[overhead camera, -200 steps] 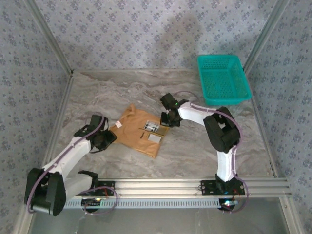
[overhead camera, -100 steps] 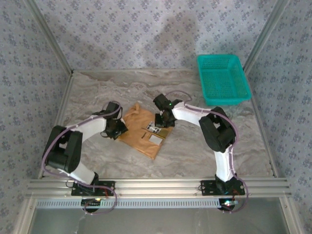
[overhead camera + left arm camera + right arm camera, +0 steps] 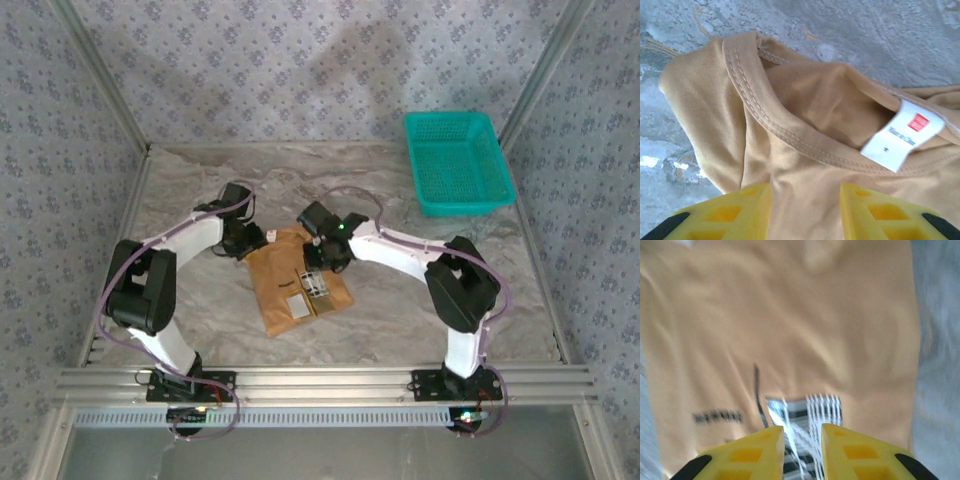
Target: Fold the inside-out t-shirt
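Soft, even light fills the top view. The worktop (image 3: pixel 400 300) reads bright, with only faint shadows under the arms and a dim patch on the back wall (image 3: pixel 370 50). The left wrist view is mostly crisp: stitching on the inside-out t-shirt (image 3: pixel 805 100) is sharp, its white label (image 3: pixel 902 134) slightly smeared. The right wrist view is motion-blurred throughout, the print (image 3: pixel 805 412) streaked and pale.

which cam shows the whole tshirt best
Top external: the whole folded t-shirt lies on the table. Left wrist gives collar and white label close up; right wrist, a blurred stretch with striped print.
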Robot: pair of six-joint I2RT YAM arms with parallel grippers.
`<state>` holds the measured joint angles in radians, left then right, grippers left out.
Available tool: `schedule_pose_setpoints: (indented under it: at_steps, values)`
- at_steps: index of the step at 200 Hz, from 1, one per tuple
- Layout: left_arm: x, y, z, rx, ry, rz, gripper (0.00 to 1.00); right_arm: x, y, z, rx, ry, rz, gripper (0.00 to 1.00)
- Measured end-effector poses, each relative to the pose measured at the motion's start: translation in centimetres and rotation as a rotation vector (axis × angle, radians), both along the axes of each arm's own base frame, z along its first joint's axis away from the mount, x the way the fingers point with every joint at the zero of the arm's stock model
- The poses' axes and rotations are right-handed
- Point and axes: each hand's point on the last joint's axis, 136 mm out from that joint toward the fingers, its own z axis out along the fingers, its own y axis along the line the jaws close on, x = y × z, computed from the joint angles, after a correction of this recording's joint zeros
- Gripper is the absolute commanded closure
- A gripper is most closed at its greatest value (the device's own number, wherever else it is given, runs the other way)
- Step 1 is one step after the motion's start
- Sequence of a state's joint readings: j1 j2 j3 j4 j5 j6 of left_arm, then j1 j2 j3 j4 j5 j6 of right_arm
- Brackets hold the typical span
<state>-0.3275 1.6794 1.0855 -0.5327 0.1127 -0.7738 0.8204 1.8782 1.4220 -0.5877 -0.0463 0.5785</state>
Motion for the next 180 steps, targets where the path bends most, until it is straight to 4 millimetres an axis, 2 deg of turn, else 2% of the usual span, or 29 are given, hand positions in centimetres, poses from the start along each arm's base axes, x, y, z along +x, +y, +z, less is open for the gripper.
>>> schedule_pose_setpoints:
  at_steps: [19, 50, 65, 81, 100, 115, 125, 142, 160, 180]
  values:
    - [0.0, -0.1, 0.8, -0.013, -0.020, -0.002, 0.60, 2.9, 2.0, 0.6, 0.034, -0.038, 0.030, 0.74]
    - [-0.8, -0.1, 0.9, -0.029, -0.016, -0.007, 0.60, 6.1, 3.0, -2.3, -0.010, 0.000, 0.022, 0.76]
    - [-1.6, -0.1, 0.6, -0.037, -0.002, -0.010, 0.60, 8.3, 2.2, -3.8, -0.040, 0.011, -0.018, 0.77]
    - [-2.5, 0.0, 0.4, -0.044, 0.008, -0.010, 0.60, 11.1, 0.8, -4.3, -0.049, 0.003, -0.076, 0.78]
    - [-3.3, 0.2, 0.9, -0.057, -0.004, -0.007, 0.60, 15.2, -0.9, -3.2, -0.020, -0.038, -0.149, 0.76]
    - [-3.4, 0.3, 1.6, -0.070, -0.021, -0.006, 0.58, 17.8, -2.4, -1.7, 0.009, -0.075, -0.195, 0.71]
    - [-3.4, 0.5, 2.0, -0.077, -0.033, -0.003, 0.55, 18.8, -3.0, -0.8, 0.024, -0.094, -0.213, 0.63]
    - [-3.5, 1.1, 2.4, -0.092, -0.045, 0.008, 0.48, 19.1, -3.2, -0.2, 0.037, -0.098, -0.207, 0.46]
    - [-3.7, 1.9, 2.4, -0.117, -0.053, 0.020, 0.45, 17.8, -2.7, -0.7, 0.049, -0.057, -0.175, 0.39]
    - [-4.1, 3.2, 2.5, -0.148, -0.062, 0.042, 0.45, 15.3, -2.6, -2.3, 0.038, 0.009, -0.134, 0.33]
